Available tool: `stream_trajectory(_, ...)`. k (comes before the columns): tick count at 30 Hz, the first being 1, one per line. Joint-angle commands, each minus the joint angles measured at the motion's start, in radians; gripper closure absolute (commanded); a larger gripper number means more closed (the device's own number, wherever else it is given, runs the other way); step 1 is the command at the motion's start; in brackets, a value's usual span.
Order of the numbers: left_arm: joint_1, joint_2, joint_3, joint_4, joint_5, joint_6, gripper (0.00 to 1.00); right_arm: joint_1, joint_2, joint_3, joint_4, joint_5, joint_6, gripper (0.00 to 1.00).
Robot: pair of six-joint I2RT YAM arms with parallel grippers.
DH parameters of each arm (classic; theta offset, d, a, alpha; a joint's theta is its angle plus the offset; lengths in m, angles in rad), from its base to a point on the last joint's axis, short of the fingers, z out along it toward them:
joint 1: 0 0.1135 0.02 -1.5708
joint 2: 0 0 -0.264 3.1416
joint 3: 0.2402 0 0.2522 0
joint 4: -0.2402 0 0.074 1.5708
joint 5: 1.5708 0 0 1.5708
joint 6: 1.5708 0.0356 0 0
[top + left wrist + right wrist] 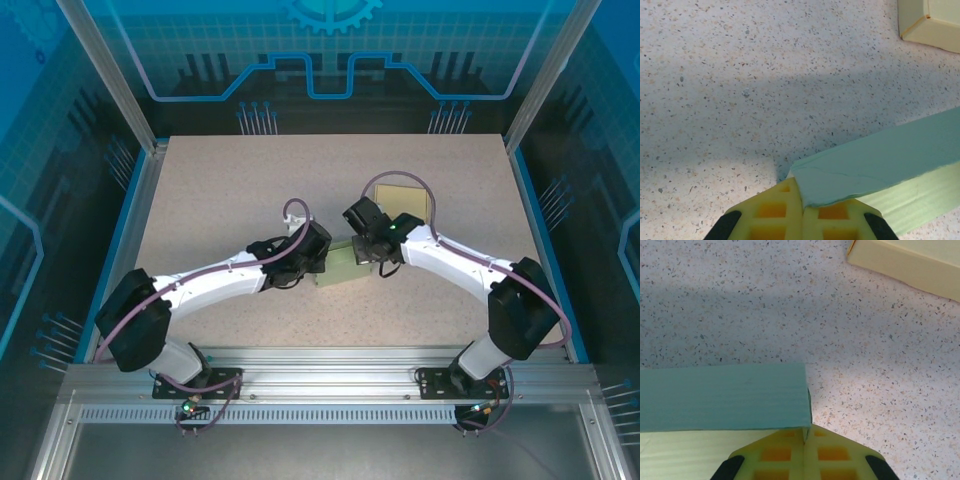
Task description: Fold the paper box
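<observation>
Pinching thin matte-green paper box [880,160] edges; speckled tbl [740,75].

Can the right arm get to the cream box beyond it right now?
Probably not yet: the right gripper is shut on the green paper box. Bare table lies between it and the cream box, so nothing else blocks.
</observation>
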Motion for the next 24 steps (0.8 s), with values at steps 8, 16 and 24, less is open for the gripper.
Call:
stream_trajectory(8,-0.025,0.042,-0.027,0.040,0.021,-0.064,0.97,0.072,-0.010,-0.077,0.095,-0.127,0.089,1.00)
stream_trajectory(16,0.019,0.049,-0.042,0.109,-0.058,0.001,0.97,0.094,-0.043,-0.135,0.246,-0.075,0.160,1.00)
stream_trajectory(24,0.052,0.041,-0.043,0.152,-0.062,0.071,0.88,0.100,-0.004,-0.127,0.323,-0.032,0.188,1.00)
